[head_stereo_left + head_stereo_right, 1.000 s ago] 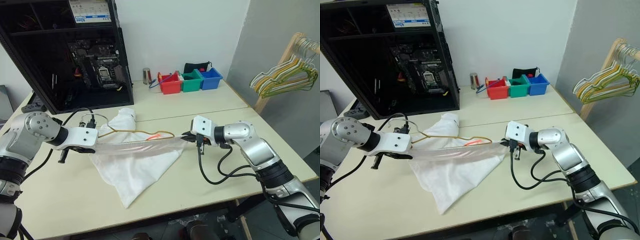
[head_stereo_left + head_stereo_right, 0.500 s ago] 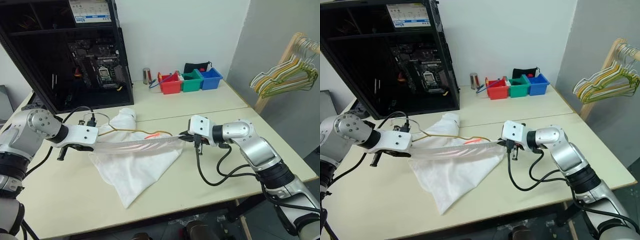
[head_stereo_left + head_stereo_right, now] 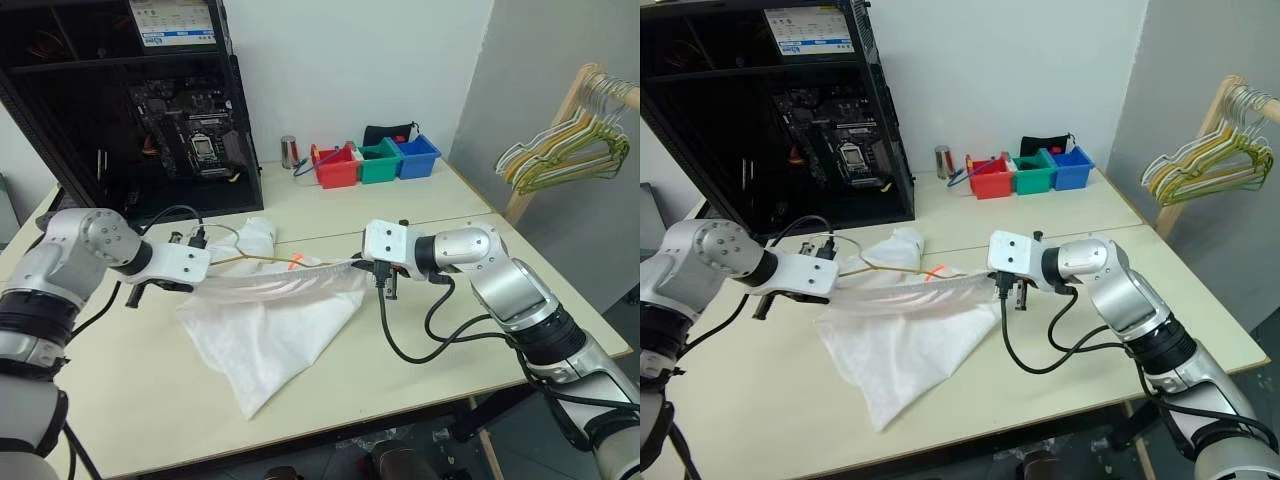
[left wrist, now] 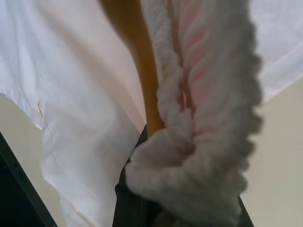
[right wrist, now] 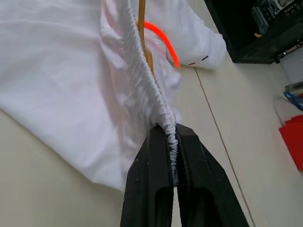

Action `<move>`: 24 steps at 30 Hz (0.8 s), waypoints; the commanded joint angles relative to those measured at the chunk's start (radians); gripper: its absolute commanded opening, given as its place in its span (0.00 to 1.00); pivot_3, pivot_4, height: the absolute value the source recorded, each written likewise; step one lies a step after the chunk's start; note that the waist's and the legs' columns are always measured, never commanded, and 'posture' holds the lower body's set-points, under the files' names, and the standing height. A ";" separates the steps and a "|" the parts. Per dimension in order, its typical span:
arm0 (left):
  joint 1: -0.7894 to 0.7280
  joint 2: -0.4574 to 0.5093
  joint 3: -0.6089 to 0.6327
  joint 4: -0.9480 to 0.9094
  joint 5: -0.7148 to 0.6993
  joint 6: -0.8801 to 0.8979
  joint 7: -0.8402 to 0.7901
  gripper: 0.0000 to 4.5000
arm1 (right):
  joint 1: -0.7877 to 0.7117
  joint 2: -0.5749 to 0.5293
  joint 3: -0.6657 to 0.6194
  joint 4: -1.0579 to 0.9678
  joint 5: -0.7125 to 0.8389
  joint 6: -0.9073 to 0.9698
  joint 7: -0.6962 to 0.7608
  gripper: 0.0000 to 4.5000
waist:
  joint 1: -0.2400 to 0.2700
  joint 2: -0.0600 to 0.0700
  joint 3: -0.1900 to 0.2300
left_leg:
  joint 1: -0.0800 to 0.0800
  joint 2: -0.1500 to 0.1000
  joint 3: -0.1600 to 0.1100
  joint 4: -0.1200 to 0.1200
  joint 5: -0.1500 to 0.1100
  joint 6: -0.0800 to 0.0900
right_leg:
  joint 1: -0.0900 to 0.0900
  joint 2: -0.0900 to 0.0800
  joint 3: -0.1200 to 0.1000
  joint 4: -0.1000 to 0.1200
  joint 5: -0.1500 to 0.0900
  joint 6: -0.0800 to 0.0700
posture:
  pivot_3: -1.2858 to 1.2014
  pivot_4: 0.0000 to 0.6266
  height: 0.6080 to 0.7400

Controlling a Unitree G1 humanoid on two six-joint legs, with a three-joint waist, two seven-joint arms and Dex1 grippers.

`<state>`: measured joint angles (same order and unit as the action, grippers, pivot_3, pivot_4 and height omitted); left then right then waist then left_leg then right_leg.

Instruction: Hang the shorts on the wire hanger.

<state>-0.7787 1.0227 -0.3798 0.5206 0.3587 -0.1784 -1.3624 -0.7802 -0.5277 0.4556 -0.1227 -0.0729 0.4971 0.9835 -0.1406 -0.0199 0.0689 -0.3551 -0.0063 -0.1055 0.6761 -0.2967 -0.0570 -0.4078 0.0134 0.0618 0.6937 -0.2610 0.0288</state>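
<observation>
I have both grippers clamped on the shorts, one at each end of the gathered waistband. The left gripper pinches the bunched elastic at centre-left of the head view; the right gripper has its two black fingers pressed together on the other end, just right of centre. Between them the waistband runs as a taut band, nearly level across the middle of the frame, lifted off the table while the rest of the white cloth droops to a point on the tabletop below.

The wire hanger is what the next move depends on. Its thin tan wire lies just behind the stretched band, and its long axis runs almost parallel to it, left to right. The wrist views show the wire close against the elastic, though I cannot tell whether it passes inside the waist opening or only beside it. Its hook end looks to sit nearer my left gripper, so I judge that arm better placed to guide the cloth over the wire.
</observation>
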 commanded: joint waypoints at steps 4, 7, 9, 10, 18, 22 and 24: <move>-0.045 -0.078 0.014 -0.063 0.020 0.080 0.025 0.05 | -0.057 0.051 0.014 0.046 -0.068 0.013 -0.053 0.00 | -0.004 0.000 0.000 | 0.000 0.000 0.000 0.000 0.000 0.000 | 0.000 0.000 0.000 0.000 0.000 0.000 | 0.46 0.01 1.00; -0.048 -0.084 0.017 -0.065 0.028 0.084 0.037 0.05 | -0.052 0.039 0.018 0.039 -0.068 0.019 -0.020 0.00 | -0.005 0.000 0.000 | 0.000 0.000 0.000 0.000 0.000 0.000 | 0.000 0.000 0.000 0.000 0.000 0.000 | 0.46 0.01 1.00; -0.050 -0.088 0.019 -0.061 0.028 0.085 0.046 0.05 | -0.047 0.030 0.015 0.021 -0.055 0.035 0.005 0.00 | -0.006 0.000 0.000 | 0.000 0.000 0.000 0.000 0.000 0.000 | 0.000 0.000 0.001 0.000 0.000 0.000 | 0.46 0.01 1.00; -0.052 -0.092 0.020 -0.057 0.029 0.084 0.054 0.05 | -0.046 0.022 0.017 0.011 -0.051 0.038 0.020 0.00 | -0.006 0.000 0.000 | 0.000 0.000 0.000 0.000 0.000 0.000 | 0.000 0.000 0.001 0.000 0.000 0.000 | 0.46 0.01 1.00; -0.045 -0.110 0.021 -0.051 0.023 0.090 0.076 0.05 | -0.068 -0.006 -0.014 -0.024 -0.015 0.099 0.075 0.39 | -0.009 0.000 0.000 | 0.000 0.000 0.000 0.000 0.000 0.000 | 0.000 0.000 0.000 -0.001 0.000 0.000 | 0.45 0.02 1.00; -0.042 -0.112 0.022 -0.052 0.017 0.087 0.076 0.05 | -0.077 -0.043 -0.042 -0.063 0.028 0.166 0.113 0.59 | -0.009 0.000 0.000 | -0.001 0.000 0.000 0.000 0.000 0.000 | 0.000 -0.001 0.000 -0.001 0.000 0.000 | 0.45 0.02 1.00; -0.043 -0.118 0.024 -0.051 0.012 0.084 0.079 0.05 | -0.071 -0.065 -0.062 -0.095 0.062 0.226 0.133 0.72 | -0.010 0.000 0.000 | -0.001 0.000 -0.001 0.000 0.000 0.000 | 0.000 -0.001 0.000 -0.001 0.000 0.000 | 0.45 0.02 1.00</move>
<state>-0.7997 0.9064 -0.3843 0.4812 0.3860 -0.0929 -1.2971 -0.8311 -0.5794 0.4415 -0.1638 -0.0479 0.6773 1.0955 -0.1503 -0.0197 0.0690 -0.3556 -0.0063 -0.1060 0.6761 -0.2967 -0.0570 -0.4081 0.0128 0.0618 0.6926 -0.2609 0.0287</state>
